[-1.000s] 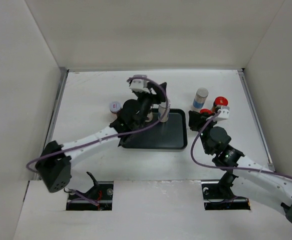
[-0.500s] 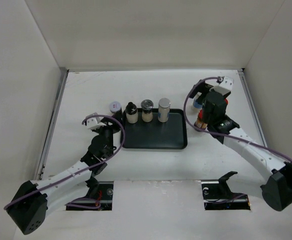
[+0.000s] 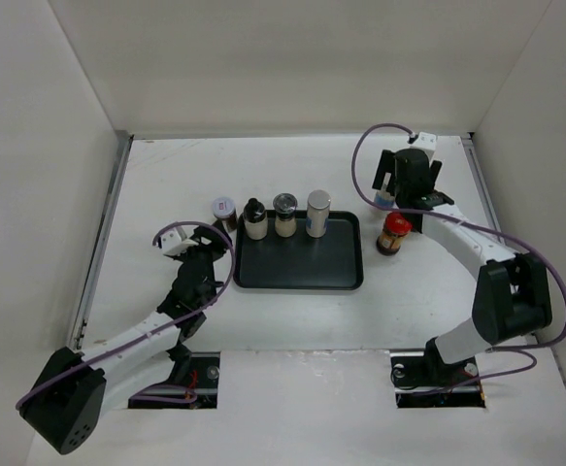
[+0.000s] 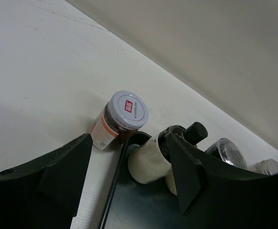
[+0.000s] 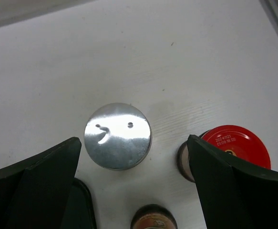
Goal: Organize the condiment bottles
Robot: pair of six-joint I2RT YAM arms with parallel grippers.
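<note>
Three of the condiment bottles (image 3: pixel 284 216) stand in a row along the far edge of the tray (image 3: pixel 302 270), from the black-capped cream jar (image 3: pixel 254 219) at the left to a plain silver-capped jar (image 3: pixel 318 212) at the right. A second ago the left arm was reaching over that row. It has since drawn back to the near left, and the left gripper (image 4: pixel 129 140) has its fingers apart and empty, facing the white-capped brown jar (image 4: pixel 124 113) just beside the tray's far-left corner. The right gripper (image 5: pixel 134 139), shut beside the red caps a second ago, has swung to the far right and spread wide above the blue-labelled jar (image 5: pixel 118 136) without touching it. One red-capped jar (image 3: pixel 393 234) stands just right of the tray. By my reckoning, both arms are lining up their next picks.
</note>
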